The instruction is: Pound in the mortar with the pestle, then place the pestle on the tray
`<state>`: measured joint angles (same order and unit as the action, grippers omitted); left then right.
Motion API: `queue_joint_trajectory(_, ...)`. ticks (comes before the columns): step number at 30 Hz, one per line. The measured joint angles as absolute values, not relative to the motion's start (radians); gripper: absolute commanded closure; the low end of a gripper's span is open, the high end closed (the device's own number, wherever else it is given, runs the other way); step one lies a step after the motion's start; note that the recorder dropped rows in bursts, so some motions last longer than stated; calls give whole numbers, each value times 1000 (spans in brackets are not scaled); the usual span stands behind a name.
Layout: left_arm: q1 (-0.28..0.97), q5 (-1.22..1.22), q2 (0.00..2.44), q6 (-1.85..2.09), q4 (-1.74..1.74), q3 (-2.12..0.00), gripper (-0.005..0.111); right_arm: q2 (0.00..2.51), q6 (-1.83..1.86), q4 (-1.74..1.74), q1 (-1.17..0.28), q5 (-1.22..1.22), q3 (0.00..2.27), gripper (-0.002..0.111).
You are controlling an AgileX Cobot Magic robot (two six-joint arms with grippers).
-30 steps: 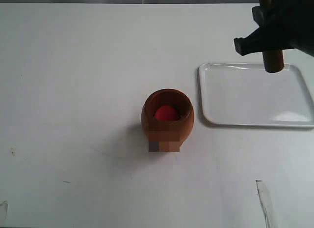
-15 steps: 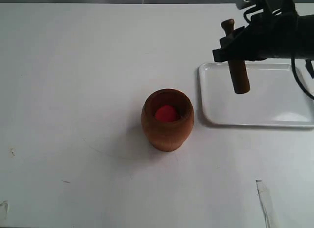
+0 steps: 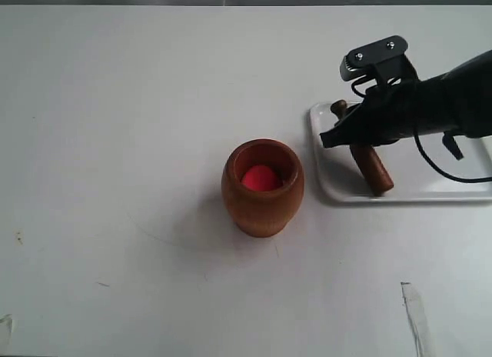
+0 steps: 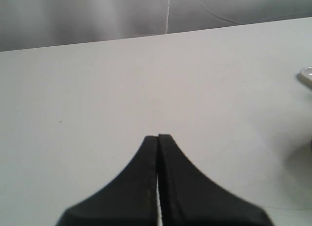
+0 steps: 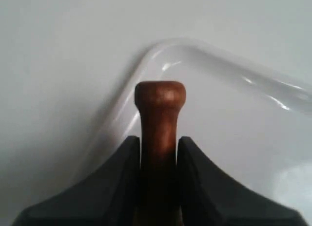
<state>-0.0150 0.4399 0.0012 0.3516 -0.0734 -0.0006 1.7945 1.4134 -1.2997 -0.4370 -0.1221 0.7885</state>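
Observation:
The reddish-brown mortar [image 3: 262, 188] stands upright mid-table, a red ball sitting inside it. Right of it lies the white tray [image 3: 461, 189]. My right gripper [image 3: 347, 135] is shut on the dark brown pestle [image 3: 372, 168], which slants over the tray's left end, thick end down near the front rim, knobbed handle [image 3: 338, 108] up by the back-left corner. In the right wrist view the pestle [image 5: 159, 119] sits clamped between both fingers [image 5: 195, 162] above the tray's corner [image 5: 161, 48]. My left gripper [image 4: 158, 137] is shut and empty over bare table; the exterior view does not show it.
A small piece of the tray's rim [image 4: 307, 76] shows at the edge of the left wrist view. Faint scuffs mark the white table at the front right [image 3: 413, 311] and front left [image 3: 19, 237].
My right gripper has carried the pestle down and leftward from high above the tray to its left end. The pestle has tilted from upright to slanted. The mortar has not moved.

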Motion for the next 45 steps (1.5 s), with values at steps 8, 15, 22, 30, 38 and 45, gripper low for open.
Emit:
queue_joint_trajectory(8,-15,440,1,352,-73,-1,107,1821,1413,-1304,-437,-69,788,107)
queue_joint_trajectory(15,-15,440,1,352,-73,-1,107,1821,1411,-1314,-437,-56,788,72)
queue_joint_trajectory(22,-15,440,1,352,-73,-1,107,1818,1411,-1314,-437,-9,788,57)
queue_joint_trajectory(30,-15,440,1,352,-73,-1,107,1661,1410,-1412,-437,32,788,69)
queue_joint_trajectory(38,-15,440,1,352,-73,-1,107,1361,1410,-1469,-437,-145,788,108)
queue_joint_trajectory(45,-15,440,1,352,-73,-1,107,1139,1385,-1478,-437,-582,788,108)
